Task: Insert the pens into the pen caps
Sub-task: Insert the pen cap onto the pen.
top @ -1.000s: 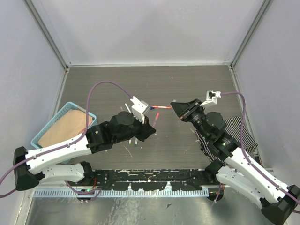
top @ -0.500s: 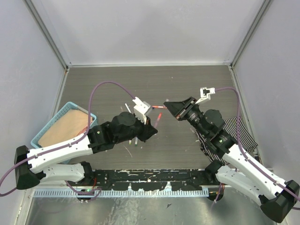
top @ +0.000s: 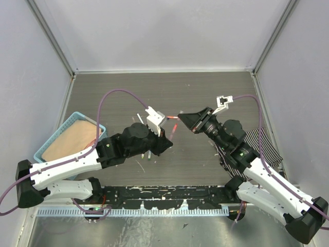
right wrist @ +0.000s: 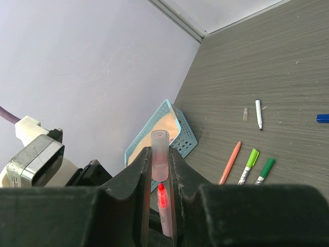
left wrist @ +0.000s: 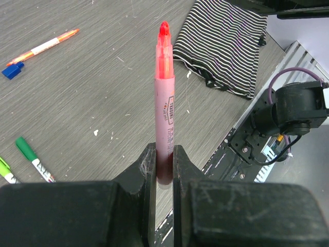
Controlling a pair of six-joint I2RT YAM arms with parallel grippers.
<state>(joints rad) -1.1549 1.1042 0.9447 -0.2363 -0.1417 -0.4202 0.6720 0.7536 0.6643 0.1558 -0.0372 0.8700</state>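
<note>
Two claws are facing each other above the middle of the dark wood-grain surface. The left claw is gripping the lower end of a pink pen, its jaws pressed against the barrel on both sides. The pen is sticking straight out from the fingers with its bare red tip pointing away. The right claw is pinching a pale pink cap between nearly closed jaws, the cap standing lengthwise between the fingers. In the right wrist view the pen's red tip is sitting just below the cap's near end and in line with it. Whether the two are touching cannot be told.

Several other pens are lying loose on the surface. An orange-and-white pen is resting with a blue cap just beside one end. A dark green pen and a light green pen are lying near each other, and an orange pen is lying just beside that pair. Farther off, a white pen with a dark end is lying next to a small pale cap. A striped cloth is lying on the right side of the surface, and a light blue basket is standing at the left edge.
</note>
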